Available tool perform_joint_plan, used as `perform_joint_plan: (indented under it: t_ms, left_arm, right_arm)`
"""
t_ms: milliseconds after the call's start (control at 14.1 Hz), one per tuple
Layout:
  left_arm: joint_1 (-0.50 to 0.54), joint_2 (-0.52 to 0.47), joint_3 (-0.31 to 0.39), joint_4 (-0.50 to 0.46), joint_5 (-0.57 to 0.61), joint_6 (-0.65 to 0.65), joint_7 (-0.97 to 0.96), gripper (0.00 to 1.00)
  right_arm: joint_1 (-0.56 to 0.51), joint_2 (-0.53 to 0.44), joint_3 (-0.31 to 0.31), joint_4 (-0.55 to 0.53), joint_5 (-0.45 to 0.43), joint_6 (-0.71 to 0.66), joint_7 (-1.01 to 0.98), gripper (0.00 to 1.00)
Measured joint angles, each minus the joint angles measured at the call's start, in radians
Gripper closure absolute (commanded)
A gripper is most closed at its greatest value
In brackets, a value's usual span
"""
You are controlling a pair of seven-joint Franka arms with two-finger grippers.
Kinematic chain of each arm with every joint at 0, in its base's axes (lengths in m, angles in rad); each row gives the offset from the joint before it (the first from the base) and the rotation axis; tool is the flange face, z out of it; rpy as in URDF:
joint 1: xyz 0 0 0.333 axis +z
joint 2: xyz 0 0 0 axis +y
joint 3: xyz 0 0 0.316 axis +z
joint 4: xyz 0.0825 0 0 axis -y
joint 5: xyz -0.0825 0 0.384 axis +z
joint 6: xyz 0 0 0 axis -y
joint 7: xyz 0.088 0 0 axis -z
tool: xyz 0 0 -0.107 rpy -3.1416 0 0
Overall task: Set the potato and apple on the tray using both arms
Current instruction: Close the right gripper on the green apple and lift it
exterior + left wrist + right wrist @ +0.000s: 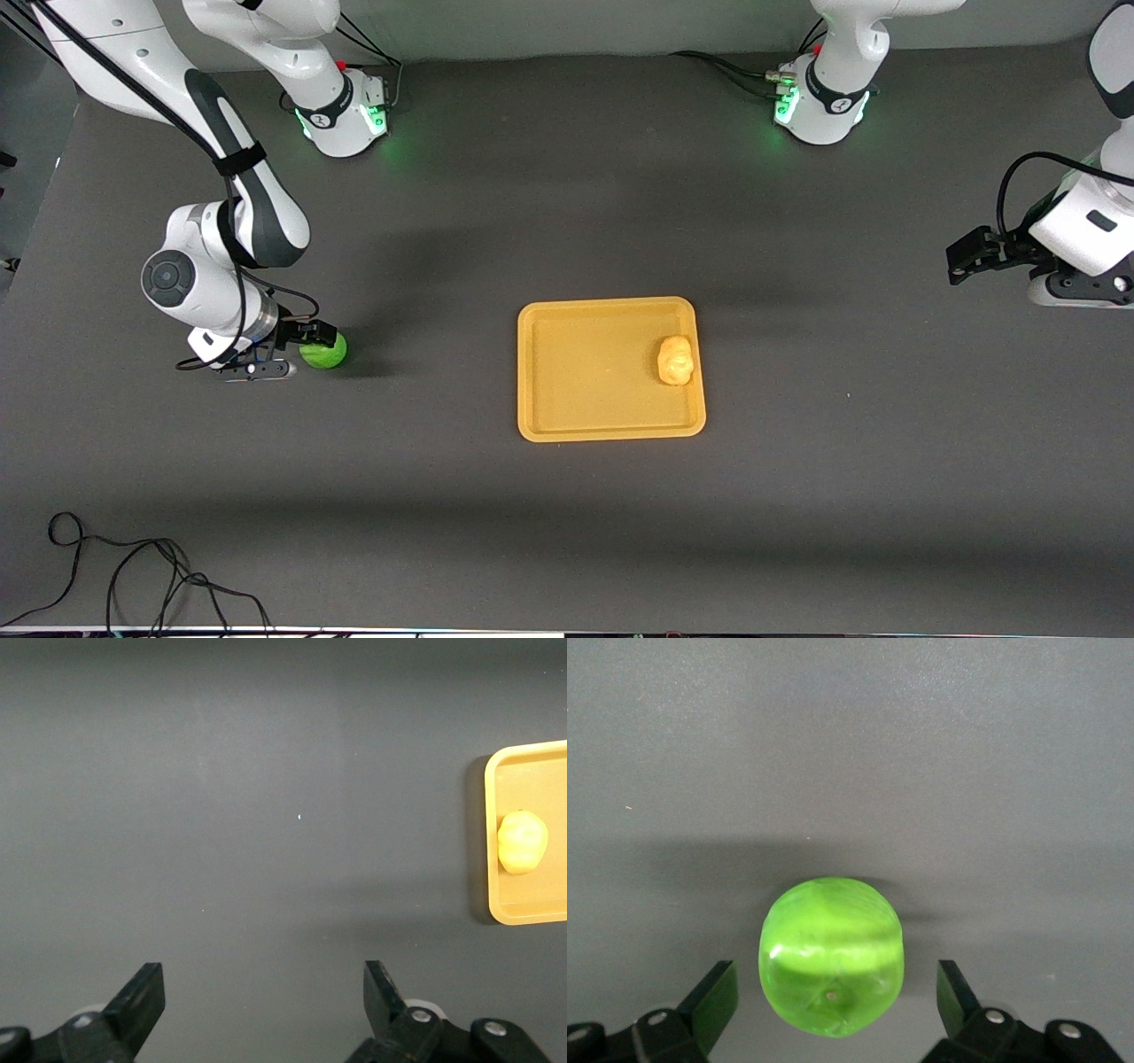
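The potato [676, 361] already lies on the tray [567, 430], toward the left arm's end. The apple [324, 352] sits on the table between the right gripper's [310, 350] wide-open fingers, ungrasped. The left gripper [974, 255] waits open, well apart.

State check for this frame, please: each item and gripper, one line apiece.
potato: lying on the tray, near its edge toward the left arm's end.
apple: on the table, off the tray, between the right gripper's open fingers, not gripped.
tray: flat on the table, holding only the potato.
right gripper: open, around the apple.
left gripper: open, empty, waiting over bare table.
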Motion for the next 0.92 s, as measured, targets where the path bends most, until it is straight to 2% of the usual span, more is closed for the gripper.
perform_joint_plan:
  t_ms: [355, 426, 497, 711, 924]
  left_arm:
    - [0.008, -0.004, 0.006, 0.000, -0.020, -0.001, 0.001, 0.00]
    - [0.012, -0.006, 0.007, 0.000, -0.021, -0.001, 0.002, 0.00]
    - [0.014, -0.006, 0.007, 0.000, -0.021, -0.001, 0.002, 0.00]
    - [0.021, -0.006, 0.010, -0.001, -0.049, -0.001, 0.002, 0.00]
    - [0.034, -0.006, 0.018, -0.001, -0.062, -0.001, 0.003, 0.00]
  right_arm:
    - [0.000, 0.052, -0.001, -0.012, 0.000, 0.063, 0.001, 0.02]
    - [0.000, 0.071, -0.001, -0.013, 0.000, 0.075, 0.002, 0.07]
    - [0.000, 0.087, -0.001, -0.013, 0.000, 0.086, 0.004, 0.16]
    - [0.000, 0.106, -0.002, -0.010, 0.000, 0.089, 0.006, 0.51]
    - [0.003, 0.085, 0.000, 0.019, 0.000, 0.041, 0.013, 0.55]
